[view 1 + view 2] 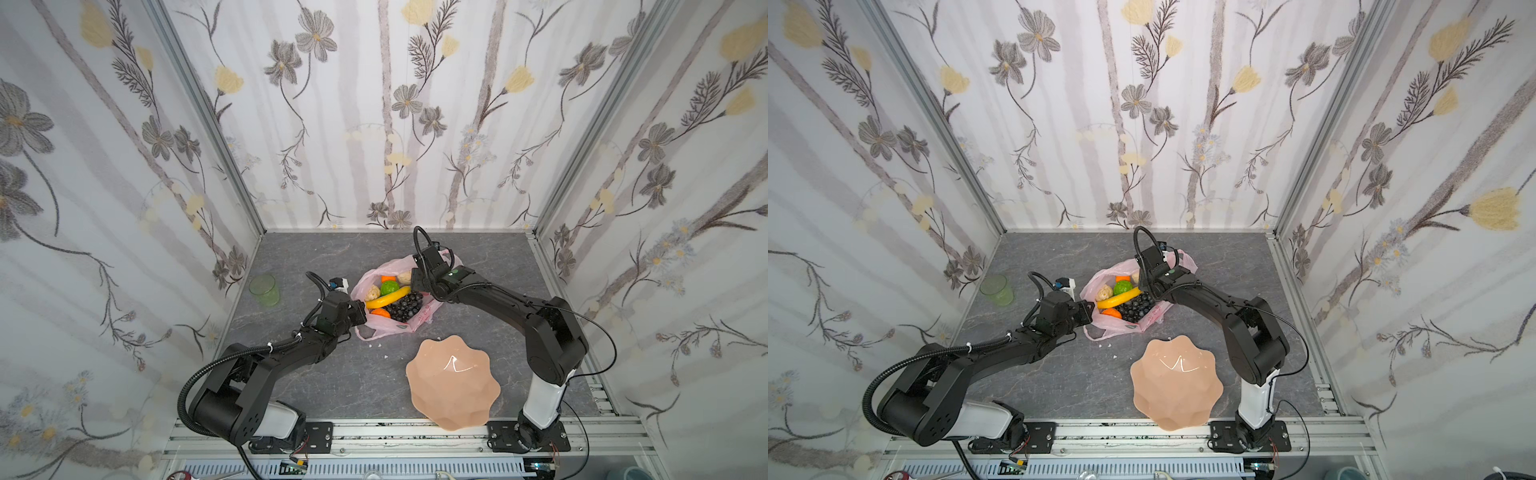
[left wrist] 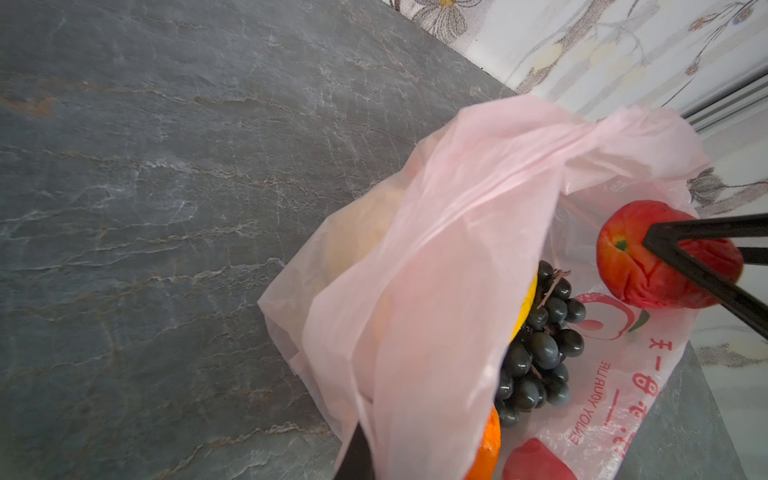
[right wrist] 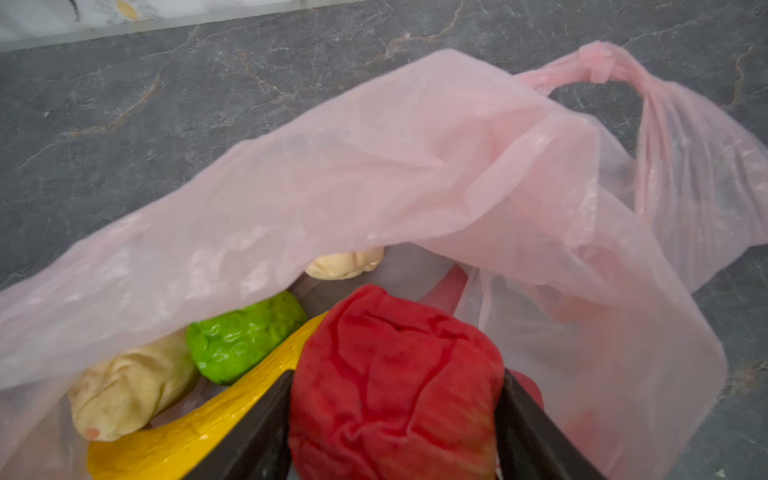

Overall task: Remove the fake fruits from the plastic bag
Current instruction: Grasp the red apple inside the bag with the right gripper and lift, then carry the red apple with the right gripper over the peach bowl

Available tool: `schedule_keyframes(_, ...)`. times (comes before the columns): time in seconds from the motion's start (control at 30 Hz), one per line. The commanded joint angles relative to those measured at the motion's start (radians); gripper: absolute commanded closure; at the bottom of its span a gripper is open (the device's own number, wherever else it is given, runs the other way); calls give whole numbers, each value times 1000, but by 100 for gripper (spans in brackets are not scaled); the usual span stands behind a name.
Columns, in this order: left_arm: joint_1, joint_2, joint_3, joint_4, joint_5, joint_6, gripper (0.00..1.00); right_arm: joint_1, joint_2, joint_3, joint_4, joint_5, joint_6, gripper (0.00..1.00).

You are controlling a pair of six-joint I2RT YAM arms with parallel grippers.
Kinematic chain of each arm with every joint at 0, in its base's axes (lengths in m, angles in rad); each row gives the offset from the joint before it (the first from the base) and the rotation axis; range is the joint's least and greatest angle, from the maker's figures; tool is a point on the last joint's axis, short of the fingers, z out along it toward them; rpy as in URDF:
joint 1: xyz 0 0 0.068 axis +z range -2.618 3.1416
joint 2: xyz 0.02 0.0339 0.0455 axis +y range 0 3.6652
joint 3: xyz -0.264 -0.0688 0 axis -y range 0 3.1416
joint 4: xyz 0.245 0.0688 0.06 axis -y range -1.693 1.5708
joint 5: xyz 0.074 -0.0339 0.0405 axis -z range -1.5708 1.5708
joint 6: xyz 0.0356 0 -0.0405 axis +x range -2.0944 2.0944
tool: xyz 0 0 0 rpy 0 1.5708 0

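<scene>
Top views both show a thin translucent pink plastic bag (image 1: 388,327) lying open on the grey marble-patterned tabletop (image 1: 332,374), midway between the side edges and nearer the far edge. In its mouth lie a glossy yellow toy banana (image 1: 388,296), a dark purple grape bunch (image 1: 405,309), a green bumpy fruit (image 1: 389,287), two oranges (image 1: 388,279) and two beige pears (image 1: 372,292). The left gripper (image 1: 360,316) sits at the bag's near-left rim, and the right gripper (image 1: 418,286) reaches into the mouth from the right. A peach wavy-edged plate (image 1: 453,386) stands at the front edge, right of centre and apart from the bag. A green translucent cup (image 1: 264,289) stands by the left edge.

Left wrist view: pink film (image 2: 436,249) runs up to one dark finger (image 2: 353,457) of the left gripper, whose jaws are clenched on the bag's rim. Past it, the grape bunch (image 2: 540,353) and one orange (image 2: 486,451) lie inside the bag. A red toy apple (image 2: 631,270) sits between the right gripper's black fingers (image 2: 715,227).

Right wrist view: the right gripper's jaws grasp the apple (image 3: 395,386), with a black finger (image 3: 257,424) on each flank. The apple is inside the bag's mouth, just beside the banana (image 3: 199,428). The green bumpy fruit (image 3: 245,336) and both pears (image 3: 129,395) lie beyond it. Whether the apple is lifted clear cannot be told.
</scene>
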Motion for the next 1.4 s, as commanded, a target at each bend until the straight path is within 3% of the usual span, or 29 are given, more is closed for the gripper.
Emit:
schedule_keyframes(0.0, 0, 3, 2, 31, -13, 5, 88, 38, -52, -11, -60, 74, -37, 30)
schedule_keyframes(0.27, 0, 2, 3, 31, -10, 3, 88, 202, -209, -86, -262, 172, -67, 31)
schedule_keyframes(0.67, 1, 3, 1, 31, -13, 2, 88, 423, -346, -277, -533, 194, 117, 33)
schedule_keyframes(1.03, 0, 3, 3, 31, -15, 6, 88, 579, -301, -348, -650, 200, 206, 34)
schedule_keyframes(1.37, 2, 8, 2, 31, -16, 5, 88, 627, -250, -427, -651, 223, 254, 35)
